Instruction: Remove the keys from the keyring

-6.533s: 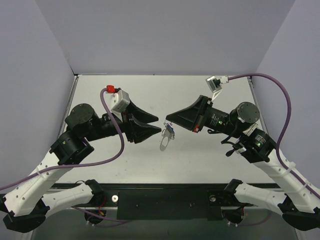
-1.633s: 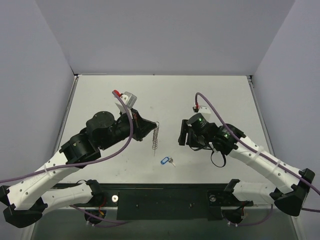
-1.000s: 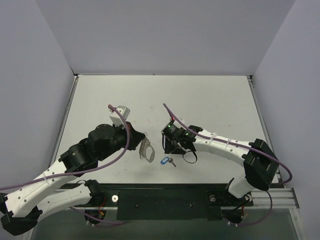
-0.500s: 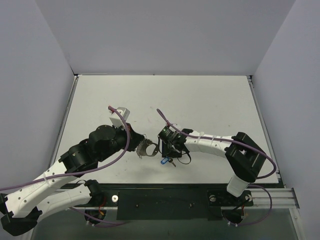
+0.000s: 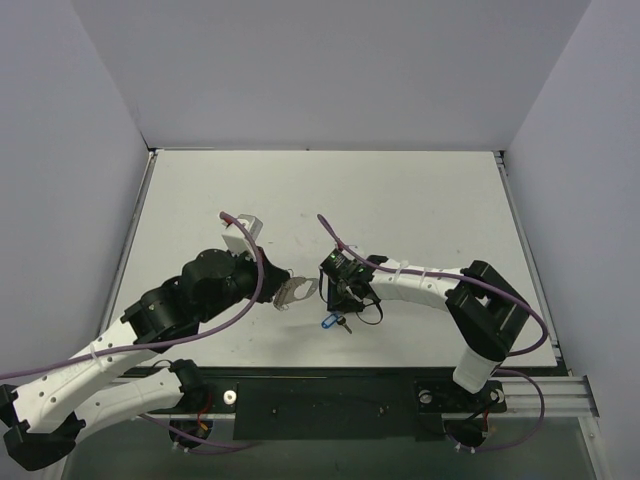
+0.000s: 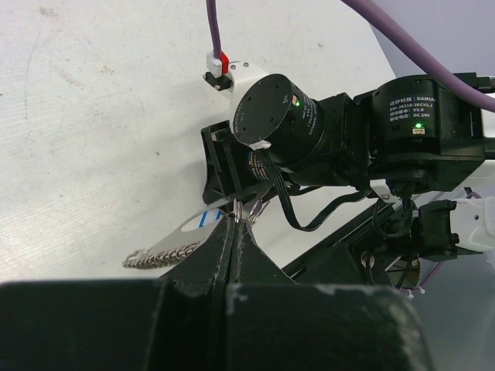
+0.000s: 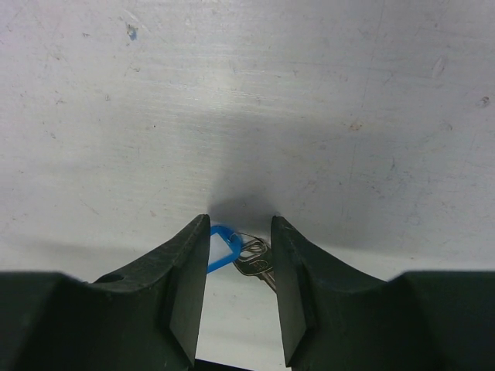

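Note:
The key, a small silver blade [image 7: 258,267] on a bright-blue oval tag [image 7: 223,249], lies flat on the white table near its front edge [image 5: 331,321]. My right gripper [image 7: 240,226] points straight down over it, open, with a finger on each side; the left finger [image 7: 192,259] is at the blue tag's edge. The keyring [image 5: 297,291], a flat silver-grey loop with a coiled chain [image 6: 158,254], is held well above the table in my left gripper [image 6: 235,222], which is shut on its edge. Keyring and key are apart.
In the left wrist view, the right arm's black wrist motor [image 6: 280,124] and its cables hang close in front of the left fingertips. The black base rail [image 5: 330,400] runs just beyond the table's near edge. White table [image 5: 420,200] stretches behind both arms.
The right gripper has swung left and come down over the key, and its jaws have widened a little. The left gripper has lowered the keyring and moved it slightly left.

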`<action>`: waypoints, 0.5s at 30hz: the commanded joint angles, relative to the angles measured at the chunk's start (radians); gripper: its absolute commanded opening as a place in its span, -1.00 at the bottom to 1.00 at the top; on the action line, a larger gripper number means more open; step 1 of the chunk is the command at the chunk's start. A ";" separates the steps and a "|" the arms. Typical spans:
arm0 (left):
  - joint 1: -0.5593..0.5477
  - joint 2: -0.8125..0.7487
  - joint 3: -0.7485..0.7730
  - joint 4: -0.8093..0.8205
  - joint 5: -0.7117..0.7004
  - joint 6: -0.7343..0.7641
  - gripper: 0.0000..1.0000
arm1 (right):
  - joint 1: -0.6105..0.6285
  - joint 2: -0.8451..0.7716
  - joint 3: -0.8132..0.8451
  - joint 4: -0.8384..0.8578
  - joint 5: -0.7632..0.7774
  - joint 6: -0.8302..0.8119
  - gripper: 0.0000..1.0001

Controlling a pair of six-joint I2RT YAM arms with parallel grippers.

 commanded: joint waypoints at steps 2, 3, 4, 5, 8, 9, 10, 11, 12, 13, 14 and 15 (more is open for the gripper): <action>0.005 0.004 0.022 0.036 0.010 -0.001 -1.00 | 0.012 0.012 -0.024 -0.032 -0.012 0.012 -0.35; 0.005 0.002 0.020 0.038 0.010 -0.001 -1.00 | 0.017 0.008 -0.027 -0.035 -0.012 0.012 -0.36; 0.005 0.004 0.020 0.039 0.011 -0.001 -1.00 | 0.017 0.005 -0.028 -0.035 -0.015 0.012 -0.37; 0.005 0.004 0.019 0.038 0.011 -0.003 -1.00 | 0.018 0.002 -0.030 -0.036 -0.015 0.013 -0.41; 0.005 0.004 0.016 0.042 0.013 -0.004 -1.00 | 0.018 0.004 -0.035 -0.033 -0.024 0.012 -0.52; 0.005 0.004 0.016 0.041 0.013 -0.003 -1.00 | 0.018 0.007 -0.035 -0.033 -0.026 0.012 -0.55; 0.005 0.002 0.016 0.039 0.013 -0.003 -1.00 | 0.017 0.010 -0.035 -0.033 -0.024 0.012 -0.61; 0.005 0.002 0.017 0.041 0.014 -0.003 -1.00 | 0.017 0.008 -0.035 -0.033 -0.024 0.012 -0.65; 0.005 0.001 0.016 0.039 0.013 -0.003 -1.00 | 0.018 0.010 -0.036 -0.035 -0.026 0.012 -0.70; 0.005 -0.001 0.014 0.038 0.011 -0.004 -1.00 | 0.018 0.008 -0.036 -0.035 -0.024 0.012 -0.74; 0.005 -0.002 0.014 0.039 0.011 -0.006 -1.00 | 0.018 0.007 -0.036 -0.035 -0.024 0.012 -0.81; 0.005 -0.004 0.012 0.038 0.013 -0.006 -1.00 | 0.017 0.002 -0.038 -0.036 -0.024 0.012 -0.84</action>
